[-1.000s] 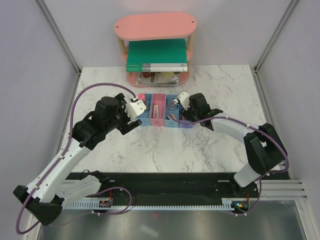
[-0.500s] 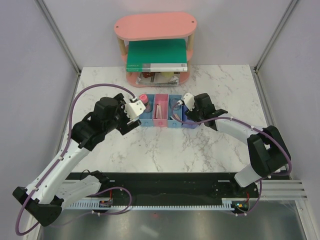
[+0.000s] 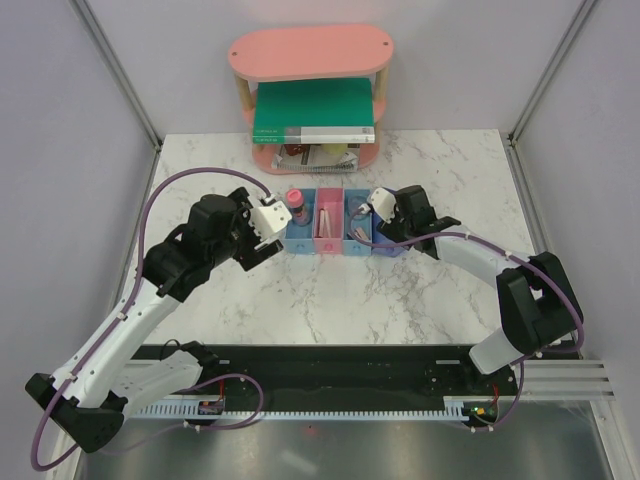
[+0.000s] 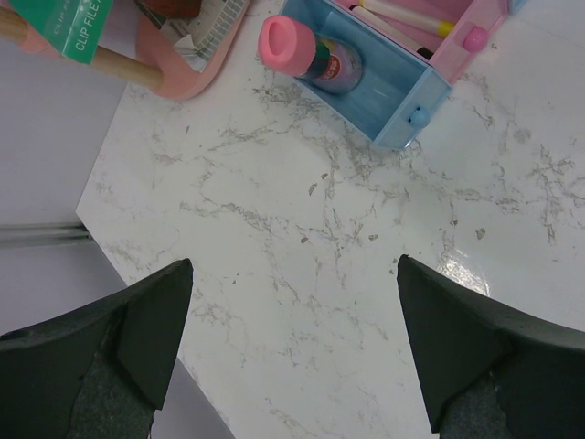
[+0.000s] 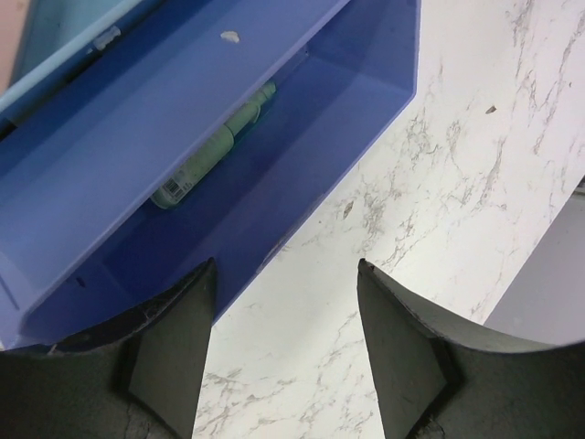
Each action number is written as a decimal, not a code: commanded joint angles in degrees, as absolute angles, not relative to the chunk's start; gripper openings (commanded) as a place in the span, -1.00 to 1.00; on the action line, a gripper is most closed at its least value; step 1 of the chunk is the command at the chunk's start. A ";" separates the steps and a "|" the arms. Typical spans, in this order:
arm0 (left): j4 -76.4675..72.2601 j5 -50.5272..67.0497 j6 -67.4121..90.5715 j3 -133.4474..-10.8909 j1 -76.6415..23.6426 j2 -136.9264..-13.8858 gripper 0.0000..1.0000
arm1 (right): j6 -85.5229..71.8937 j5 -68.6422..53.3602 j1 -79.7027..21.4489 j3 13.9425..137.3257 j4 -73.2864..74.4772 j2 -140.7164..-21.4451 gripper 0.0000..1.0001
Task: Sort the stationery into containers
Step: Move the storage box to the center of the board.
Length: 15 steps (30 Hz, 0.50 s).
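Note:
The containers (image 3: 322, 247) form a row of joined bins on the marble table. In the left wrist view the end blue bin (image 4: 402, 114) holds a pink-capped tube (image 4: 306, 53), and the pink bin (image 4: 462, 50) beside it holds a pen (image 4: 402, 16). My left gripper (image 4: 293, 263) hangs open and empty over bare marble, left of the row. The purple-blue end bin (image 5: 366, 82) holds a green piece (image 5: 215, 146). My right gripper (image 5: 285, 262) is open and empty at that bin's outer wall, one finger (image 5: 174, 338) over the bin's inside, the other over the table.
A pink oval two-tier shelf (image 3: 310, 55) stands at the back with a large green book (image 3: 315, 110) and notebooks on it; its lower edge (image 4: 196, 59) lies close to the blue end bin. Grey walls close in the table on both sides.
The row of bins has slid a little to the right, and my right gripper has moved right with it. The left arm has barely moved.

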<state>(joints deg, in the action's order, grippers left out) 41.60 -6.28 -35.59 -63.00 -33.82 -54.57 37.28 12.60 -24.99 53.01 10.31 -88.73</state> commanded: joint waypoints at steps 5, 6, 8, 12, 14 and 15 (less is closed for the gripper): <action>39.73 -5.27 -35.25 -62.84 -33.49 -54.49 0.99 | 39.38 14.50 -23.91 56.77 14.50 -89.20 0.40; 39.73 -5.27 -35.24 -62.84 -33.49 -54.58 0.99 | 39.29 14.33 -23.82 57.30 14.59 -89.56 0.40; 39.64 -5.19 -35.24 -62.84 -33.49 -54.67 0.99 | 39.11 13.89 -23.82 58.88 14.94 -90.35 0.40; 39.73 -5.19 -35.24 -62.75 -33.49 -54.76 0.99 | 38.67 12.75 -24.34 62.74 16.08 -91.75 0.40; 39.64 -5.01 -35.24 -62.75 -33.49 -54.93 0.99 | 38.24 12.31 -24.52 63.63 16.52 -92.81 0.40; 39.64 -4.92 -35.16 -62.75 -33.57 -54.93 0.99 | 38.15 12.04 -24.87 63.98 16.52 -93.25 0.40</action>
<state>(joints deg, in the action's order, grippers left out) 41.60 -5.85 -35.59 -62.92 -33.82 -54.76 38.39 12.53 -24.47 60.05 15.44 -91.66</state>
